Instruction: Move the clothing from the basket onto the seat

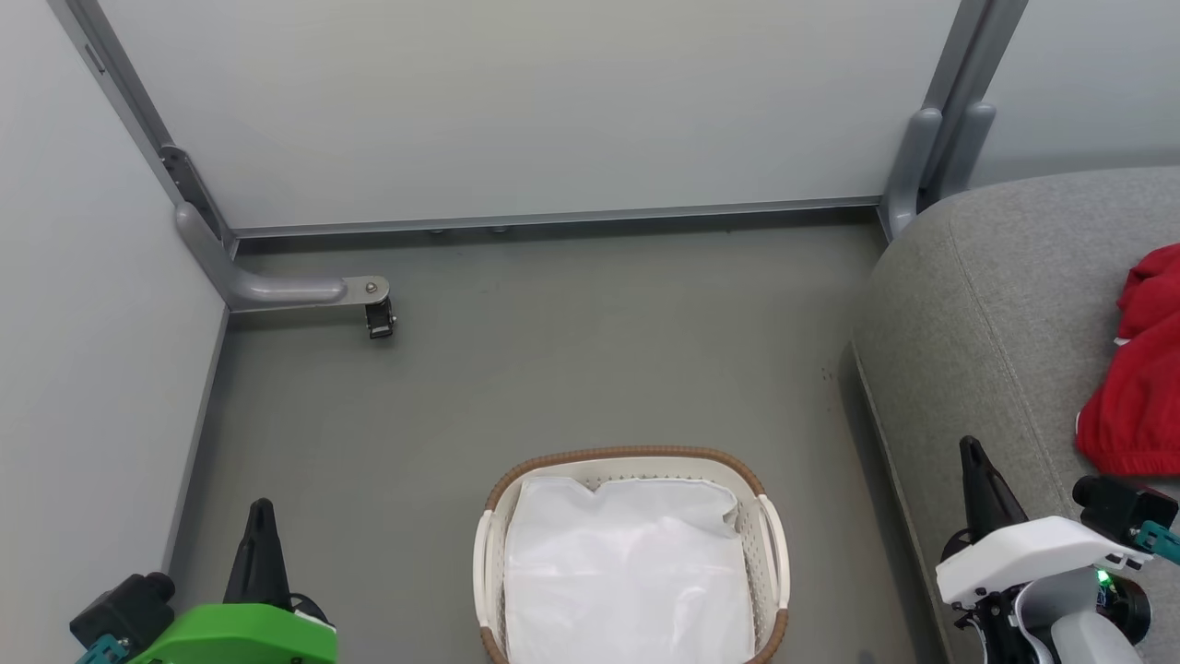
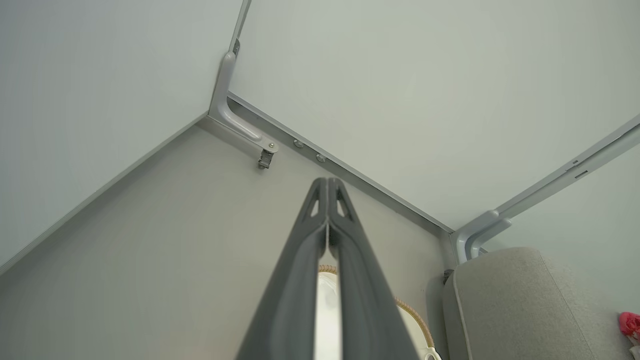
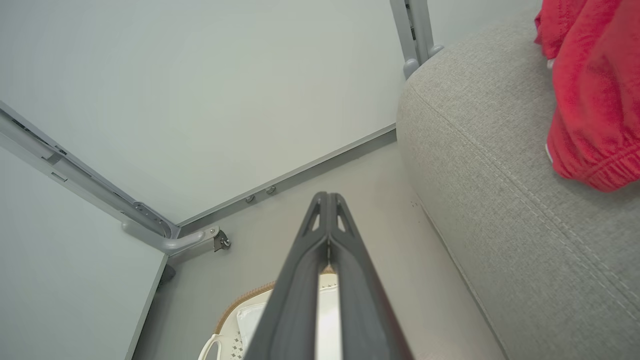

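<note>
Grey flooring (image 1: 553,369) hemmed by pale partition panels (image 1: 516,101) makes up the work area. At 6 o'clock in the head view sits the basket (image 1: 627,456), holding just its white liner sheet (image 1: 627,563). The clothing (image 1: 1138,387) lies heaped on the seat (image 1: 996,304) at 3 o'clock, running off the picture's edge and well apart from the basket. I cannot tell whether both garments are in the heap, but I judge the move done. That would explain the arms' pose. The left fingers (image 1: 261,526) at 8 o'clock and the right fingers (image 1: 973,466) at 4 o'clock point upward either side of the basket. Each pair is pressed tight together and grips nothing, probably because no garment is left to lift.
</note>
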Tool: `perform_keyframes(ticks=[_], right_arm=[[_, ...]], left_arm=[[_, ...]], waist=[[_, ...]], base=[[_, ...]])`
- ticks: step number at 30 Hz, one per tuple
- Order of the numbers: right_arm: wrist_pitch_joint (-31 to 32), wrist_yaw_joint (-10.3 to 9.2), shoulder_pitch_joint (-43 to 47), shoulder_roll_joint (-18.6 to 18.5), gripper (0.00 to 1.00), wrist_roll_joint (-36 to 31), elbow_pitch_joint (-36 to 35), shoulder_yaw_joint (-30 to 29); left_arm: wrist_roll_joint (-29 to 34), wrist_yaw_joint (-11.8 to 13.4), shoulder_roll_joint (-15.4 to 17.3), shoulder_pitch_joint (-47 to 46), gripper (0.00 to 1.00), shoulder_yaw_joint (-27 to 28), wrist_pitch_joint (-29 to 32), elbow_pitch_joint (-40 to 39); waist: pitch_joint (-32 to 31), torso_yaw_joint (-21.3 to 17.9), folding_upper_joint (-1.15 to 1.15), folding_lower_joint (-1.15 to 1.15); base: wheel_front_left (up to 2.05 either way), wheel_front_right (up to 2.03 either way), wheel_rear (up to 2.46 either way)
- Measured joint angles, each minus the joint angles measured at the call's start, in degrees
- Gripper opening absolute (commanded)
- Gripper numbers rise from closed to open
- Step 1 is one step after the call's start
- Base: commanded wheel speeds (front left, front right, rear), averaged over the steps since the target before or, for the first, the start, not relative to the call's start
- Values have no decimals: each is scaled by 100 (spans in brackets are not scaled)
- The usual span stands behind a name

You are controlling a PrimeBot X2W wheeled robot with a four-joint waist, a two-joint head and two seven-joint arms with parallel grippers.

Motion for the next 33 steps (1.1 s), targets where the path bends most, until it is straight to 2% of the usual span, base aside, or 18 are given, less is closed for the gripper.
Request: perform_keyframes(ticks=[33], right_arm=[[650, -1, 0, 62, 0, 2523, -250, -162]], left_arm=[[-2363, 0, 4, -231, 0, 145, 652, -146]], waist=[[-42, -144, 0, 0]], base=[[0, 0, 0]])
